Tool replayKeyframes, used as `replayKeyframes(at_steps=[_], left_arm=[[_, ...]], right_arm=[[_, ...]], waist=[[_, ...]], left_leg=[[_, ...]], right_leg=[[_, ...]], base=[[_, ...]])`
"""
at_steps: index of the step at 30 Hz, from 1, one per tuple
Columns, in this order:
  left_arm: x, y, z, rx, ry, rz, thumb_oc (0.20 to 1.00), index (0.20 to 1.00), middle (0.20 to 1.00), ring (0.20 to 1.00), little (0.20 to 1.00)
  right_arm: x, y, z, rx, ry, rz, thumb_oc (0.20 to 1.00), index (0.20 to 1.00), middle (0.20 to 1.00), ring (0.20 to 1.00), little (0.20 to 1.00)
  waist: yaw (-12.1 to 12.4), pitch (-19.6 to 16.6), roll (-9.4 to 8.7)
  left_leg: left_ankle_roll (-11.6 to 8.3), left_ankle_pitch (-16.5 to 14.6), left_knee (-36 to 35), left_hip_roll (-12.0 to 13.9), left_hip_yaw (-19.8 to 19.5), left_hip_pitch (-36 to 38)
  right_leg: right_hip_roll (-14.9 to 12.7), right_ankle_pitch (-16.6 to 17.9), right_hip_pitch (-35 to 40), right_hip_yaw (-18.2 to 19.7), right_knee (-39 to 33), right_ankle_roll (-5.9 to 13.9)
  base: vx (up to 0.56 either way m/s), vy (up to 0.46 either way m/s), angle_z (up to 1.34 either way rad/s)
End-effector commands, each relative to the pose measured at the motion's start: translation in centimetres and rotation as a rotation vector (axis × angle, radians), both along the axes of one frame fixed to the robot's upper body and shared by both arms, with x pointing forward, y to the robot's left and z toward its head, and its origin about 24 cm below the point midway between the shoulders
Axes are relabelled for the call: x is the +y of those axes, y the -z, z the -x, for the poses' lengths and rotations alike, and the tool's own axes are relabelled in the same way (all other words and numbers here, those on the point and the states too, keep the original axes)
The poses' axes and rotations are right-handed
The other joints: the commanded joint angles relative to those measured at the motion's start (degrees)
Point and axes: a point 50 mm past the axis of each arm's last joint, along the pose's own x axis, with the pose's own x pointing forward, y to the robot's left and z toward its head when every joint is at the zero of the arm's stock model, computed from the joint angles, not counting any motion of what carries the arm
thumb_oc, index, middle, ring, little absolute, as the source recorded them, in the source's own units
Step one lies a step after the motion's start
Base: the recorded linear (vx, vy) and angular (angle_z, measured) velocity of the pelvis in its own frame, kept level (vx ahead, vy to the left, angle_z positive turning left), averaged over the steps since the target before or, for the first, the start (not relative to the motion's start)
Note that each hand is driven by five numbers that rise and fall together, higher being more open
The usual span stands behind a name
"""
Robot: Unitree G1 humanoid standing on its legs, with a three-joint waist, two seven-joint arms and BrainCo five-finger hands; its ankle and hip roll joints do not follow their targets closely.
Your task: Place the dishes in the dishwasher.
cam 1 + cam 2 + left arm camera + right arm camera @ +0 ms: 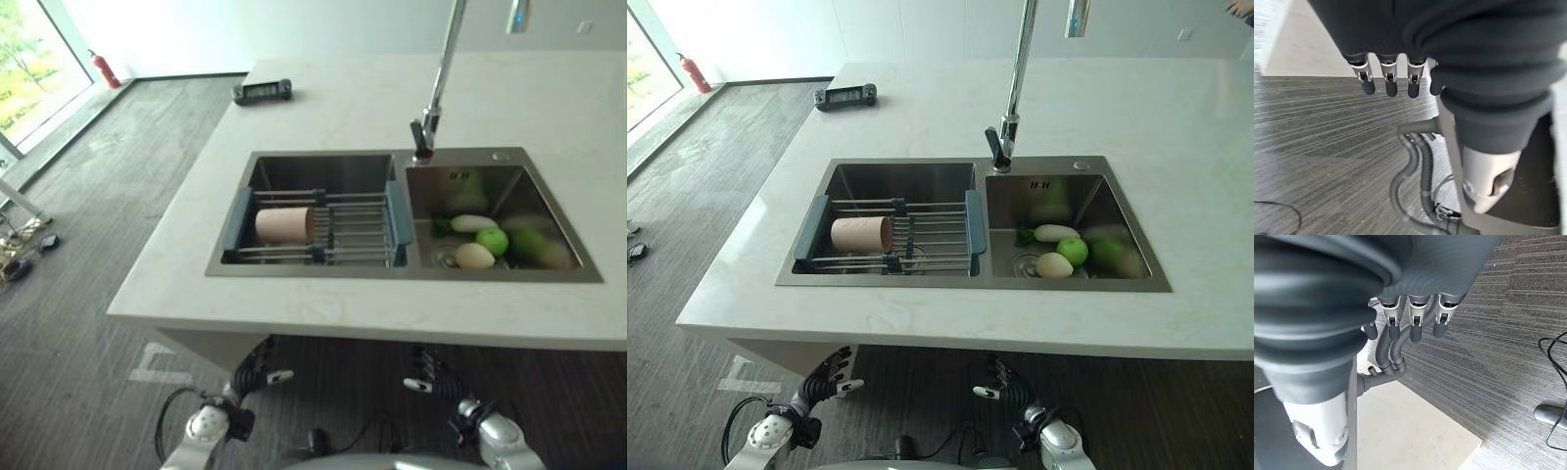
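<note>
Nothing seems started yet. The left hand [828,375] hangs low below the counter edge, fingers relaxed and empty. Up in the left sink basin, a beige cup [861,234] lies on its side on the drying rack [921,235]; produce sits in the right basin [1117,211]. The right hand [1004,384] is equally slack and empty.

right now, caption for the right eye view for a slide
Both hands, left and right, hang open below the counter; a cup lies on the sink rack, produce in the other basin.
</note>
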Motion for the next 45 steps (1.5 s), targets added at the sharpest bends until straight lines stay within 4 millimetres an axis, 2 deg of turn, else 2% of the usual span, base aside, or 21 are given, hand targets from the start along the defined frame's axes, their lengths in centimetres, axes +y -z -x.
replayKeyframes(at_steps=[1,2,5,6,7,8,11,13,16,18,20,22,27,28,29,30,33,36,38,41,45], left_arm=[[0.0,0.9,-0.7,0.084,-0.041,0.03,1.0,1.0,1.0,1.0,1.0],[0.7,3.9,3.2,0.325,-0.275,0.098,1.0,1.0,1.0,1.0,1.0],[1.3,5.0,5.6,0.411,-0.518,0.16,1.0,1.0,1.0,1.0,1.0],[2.2,5.2,6.8,0.399,-0.775,0.236,1.0,1.0,1.0,1.0,1.0],[4.5,4.7,7.5,0.195,-1.472,0.69,1.0,1.0,1.0,1.0,1.0],[5.1,4.4,7.4,0.135,-1.51,0.73,1.0,1.0,1.0,1.0,1.0],[7.4,1.6,4.5,-0.24,-1.523,0.829,1.0,1.0,1.0,1.0,1.0],[8.1,0.0,3.2,-0.374,-1.526,0.831,1.0,1.0,1.0,1.0,1.0],[11.1,-5.7,0.7,-0.765,-1.627,0.741,1.0,1.0,1.0,1.0,1.0],[12.9,-9.3,0.6,-1.008,-1.679,0.595,1.0,1.0,1.0,1.0,1.0],[14.4,-13.0,0.5,-1.216,-1.66,0.426,1.0,1.0,1.0,1.0,1.0],[15.9,-22.4,-0.7,-1.57,-1.517,0.082,1.0,1.0,1.0,1.0,1.0],[14.7,-29.7,-3.1,-1.767,-1.156,-0.198,1.0,1.0,1.0,1.0,1.0],[13.7,-32.2,-4.4,-1.804,-1.011,-0.359,1.0,1.0,1.0,1.0,1.0],[13.6,-32.4,-4.4,-1.807,-0.998,-0.365,1.0,1.0,1.0,1.0,1.0],[12.7,-34.7,-5.9,-1.769,-0.761,-0.465,1.0,1.0,1.0,1.0,1.0],[12.2,-35.6,-8.2,-1.591,-0.543,-0.503,1.0,1.0,1.0,1.0,1.0],[10.1,-36.1,-12.0,-1.351,-0.237,-0.538,1.0,1.0,1.0,1.0,1.0],[9.1,-36.1,-14.8,-1.157,-0.049,-0.699,1.0,1.0,1.0,1.0,1.0],[9.1,-36.1,-16.0,-1.054,0.041,-0.885,1.0,1.0,1.0,1.0,1.0],[10.0,-35.5,-16.8,-0.934,0.098,-0.98,1.0,1.0,1.0,1.0,1.0]], right_arm=[[-0.5,-2.0,-2.3,-0.141,0.016,-0.008,1.0,1.0,1.0,1.0,1.0],[-0.6,-1.8,-2.4,-0.135,0.039,-0.007,1.0,1.0,1.0,1.0,1.0],[-0.6,-1.7,-2.4,-0.133,0.054,-0.003,1.0,1.0,1.0,1.0,1.0],[-0.7,-1.6,-2.3,-0.131,0.076,-0.002,1.0,1.0,1.0,1.0,1.0],[-1.2,-1.5,-1.9,-0.129,0.135,0.007,1.0,1.0,1.0,1.0,1.0],[-1.3,-1.5,-1.8,-0.128,0.142,0.007,1.0,1.0,1.0,1.0,1.0],[-2.1,-1.5,-1.0,-0.124,0.159,0.006,1.0,1.0,1.0,1.0,1.0],[-2.1,-1.5,-0.7,-0.123,0.165,0.004,1.0,1.0,1.0,1.0,1.0],[-1.9,-1.6,-0.4,-0.124,0.163,-0.001,1.0,1.0,1.0,1.0,1.0],[-1.7,-1.7,-0.5,-0.12,0.165,-0.002,1.0,1.0,1.0,1.0,1.0],[-1.6,-1.5,-0.3,-0.107,0.156,0.001,1.0,1.0,1.0,1.0,1.0],[-0.9,-1.1,0.7,-0.086,0.118,0.017,1.0,1.0,1.0,1.0,1.0],[-0.4,-0.8,1.4,-0.071,0.114,0.01,1.0,1.0,1.0,1.0,1.0],[-0.1,-0.6,1.3,-0.061,0.092,0.01,1.0,1.0,1.0,1.0,1.0],[-0.1,-0.6,1.3,-0.061,0.092,0.009,1.0,1.0,1.0,1.0,1.0],[-0.3,-0.6,1.3,-0.047,0.063,0.015,1.0,1.0,1.0,1.0,1.0],[-0.7,-0.6,1.4,-0.034,0.041,0.024,1.0,1.0,1.0,1.0,1.0],[-1.3,-0.7,1.1,-0.018,0.01,0.034,1.0,1.0,1.0,1.0,1.0],[-1.9,-0.6,1.4,0.012,-0.036,0.045,1.0,1.0,1.0,1.0,1.0],[-2.4,-0.6,1.7,0.036,-0.054,0.051,1.0,1.0,1.0,1.0,1.0],[-2.7,-0.7,1.9,0.058,-0.087,0.062,1.0,1.0,1.0,1.0,1.0]], waist=[[1.34,-1.09,0.34],[1.73,-1.45,0.04],[2.02,-1.62,-0.22],[2.41,-1.8,-0.5],[3.3,-2.04,-0.99],[3.38,-2.07,-1.11],[3.51,-1.99,-1.42],[3.52,-2.05,-1.41],[3.24,-2.7,-1.27],[2.87,-3.27,-1.13],[2.49,-3.78,-0.88],[1.84,-4.61,-0.65],[0.8,-5.45,-0.4],[0.2,-5.81,-0.16],[0.19,-5.81,-0.17],[-0.66,-5.98,0.15],[-1.61,-6.04,0.68],[-3.33,-6.12,1.63],[-5.52,-5.99,2.35],[-6.7,-5.88,2.7],[-7.8,-5.48,3.12]], left_leg=[[-1.56,-5.81,1.48,1.83,0.72,1.57],[-1.7,-5.97,1.6,2.05,0.99,1.78],[-1.86,-6.01,1.7,2.19,1.05,1.92],[-2.05,-6.17,1.79,2.25,0.96,2.06],[-2.4,-6.32,2.16,2.18,0.55,1.98],[-2.48,-6.25,2.3,2.23,0.5,1.87],[-2.59,-5.95,2.33,2.33,0.22,1.71],[-2.69,-5.83,2.16,2.27,0.06,1.73],[-3.06,-5.52,1.6,2.16,-0.62,1.97],[-3.34,-5.45,1.34,2.31,-0.71,2.1],[-3.45,-5.47,1.16,2.45,-0.5,2.25],[-3.83,-5.44,1.07,2.69,0.16,2.39],[-3.99,-5.53,0.92,2.73,1.26,2.52],[-4.0,-5.7,0.8,2.66,1.5,2.71],[-4.0,-5.72,0.8,2.66,1.53,2.73],[-4.07,-5.83,0.77,2.75,2.17,2.95],[-4.0,-5.83,0.74,2.79,2.88,3.18],[-3.75,-5.64,0.67,2.86,4.09,3.16],[-3.5,-5.61,0.6,2.82,5.3,3.07],[-3.47,-5.64,0.6,2.79,6.14,2.99],[-3.48,-5.66,0.6,2.74,7.0,2.8]], right_leg=[[-5.85,-1.58,-3.6,-4.42,5.77,6.49],[-6.13,-1.46,-3.18,-5.24,5.28,6.58],[-6.33,-1.34,-2.83,-5.78,4.89,6.53],[-6.51,-1.3,-2.4,-6.29,4.42,6.43],[-7.02,-0.87,-1.7,-7.25,3.55,6.32],[-7.07,-0.77,-1.68,-7.31,3.5,6.31],[-6.96,-0.52,-1.61,-7.28,3.34,6.21],[-6.82,-0.52,-1.6,-7.16,3.33,6.2],[-6.48,-0.76,-1.48,-6.78,3.16,6.08],[-6.38,-0.94,-1.37,-6.61,2.81,6.02],[-6.39,-1.03,-1.4,-6.47,2.59,5.99],[-6.63,-1.08,-1.36,-6.44,2.32,6.2],[-6.76,-0.79,-1.66,-5.88,2.35,6.66],[-6.6,-0.75,-1.9,-5.12,2.4,6.79],[-6.59,-0.74,-1.91,-5.06,2.4,6.79],[-6.48,-0.62,-2.19,-4.18,2.39,7.1],[-6.34,-0.4,-2.51,-3.48,2.53,7.45],[-6.06,0.14,-3.45,-1.85,2.67,8.11],[-5.81,0.91,-4.27,-0.28,2.34,8.73],[-5.85,1.29,-4.69,0.32,2.12,9.11],[-6.04,1.75,-5.18,0.74,1.73,9.53]], base=[[-0.04,-0.024,-0.1],[-0.03,-0.024,-0.08],[-0.01,-0.009,-0.04],[0.0,0.0,0.0],[-0.02,-0.025,0.04],[-0.03,-0.031,0.07],[-0.02,-0.021,0.14],[-0.01,-0.01,0.05],[0.01,-0.008,-0.08],[0.0,0.0,0.0],[0.01,0.025,-0.09],[0.01,0.017,-0.04],[0.01,-0.001,-0.01],[0.04,-0.008,-0.13],[0.06,-0.013,-0.23],[0.04,-0.005,-0.28],[0.04,0.006,-0.22],[0.05,0.012,-0.25],[0.08,0.005,-0.2],[0.06,0.01,-0.17],[0.05,0.019,-0.13]])
